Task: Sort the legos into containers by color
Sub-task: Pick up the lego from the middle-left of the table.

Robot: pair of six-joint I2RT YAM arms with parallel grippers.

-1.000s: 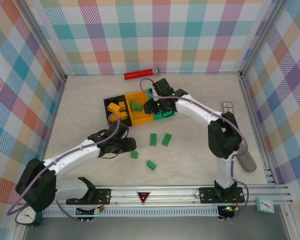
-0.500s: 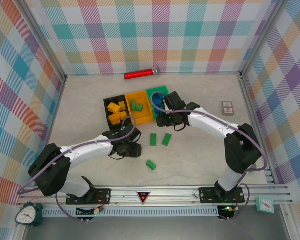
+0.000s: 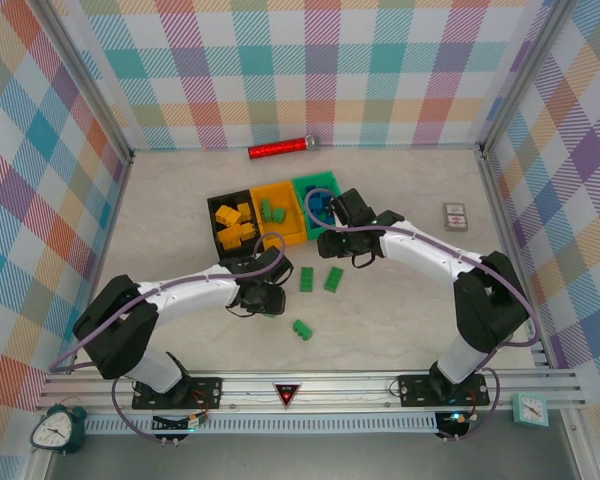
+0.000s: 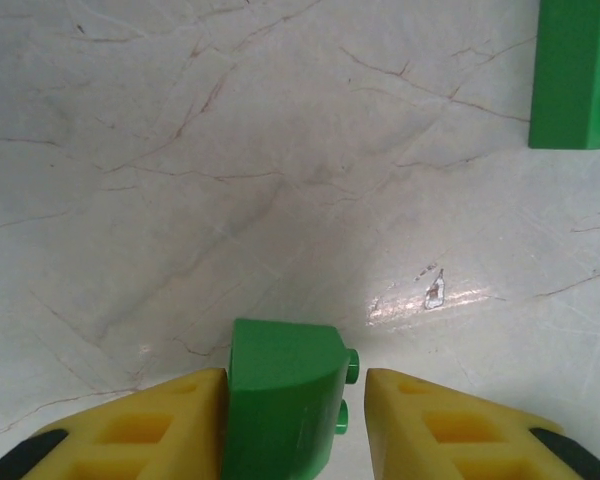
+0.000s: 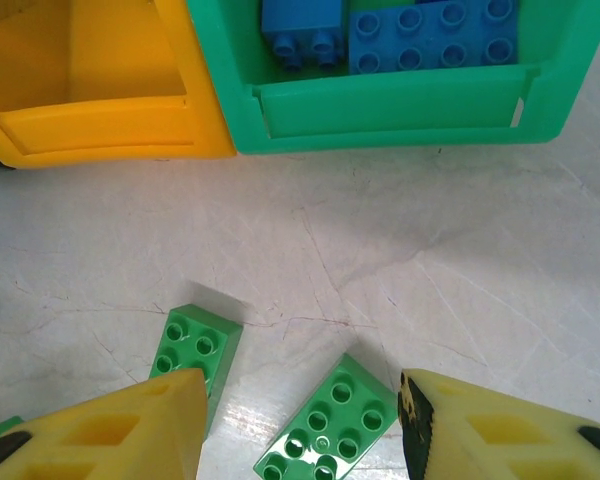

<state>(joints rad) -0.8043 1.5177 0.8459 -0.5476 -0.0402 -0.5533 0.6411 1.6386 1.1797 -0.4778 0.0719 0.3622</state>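
The containers sit in a joined row: a black bin [image 3: 212, 207] with yellow legos [image 3: 235, 222], a yellow-orange bin [image 3: 286, 236] with green legos [image 3: 272, 211], and a green bin [image 3: 325, 181] with blue legos [image 3: 320, 205]. My left gripper [image 3: 268, 300] is low on the table with a small green lego [image 4: 285, 400] between its fingers. The left finger touches it and a thin gap remains at the studs. My right gripper [image 3: 332, 246] hangs open in front of the green bin [image 5: 380, 105], above two green legos [image 5: 193, 350] [image 5: 330, 425]. Another green lego [image 3: 301, 329] lies nearer the front.
A red cylinder [image 3: 280, 148] lies by the back wall and a small white card box [image 3: 454, 215] sits at the right. Checked walls enclose the table on three sides.
My left gripper slid right onto the small green lego and its jaws narrowed around it. My right gripper came away from the green bin toward the two green legos.
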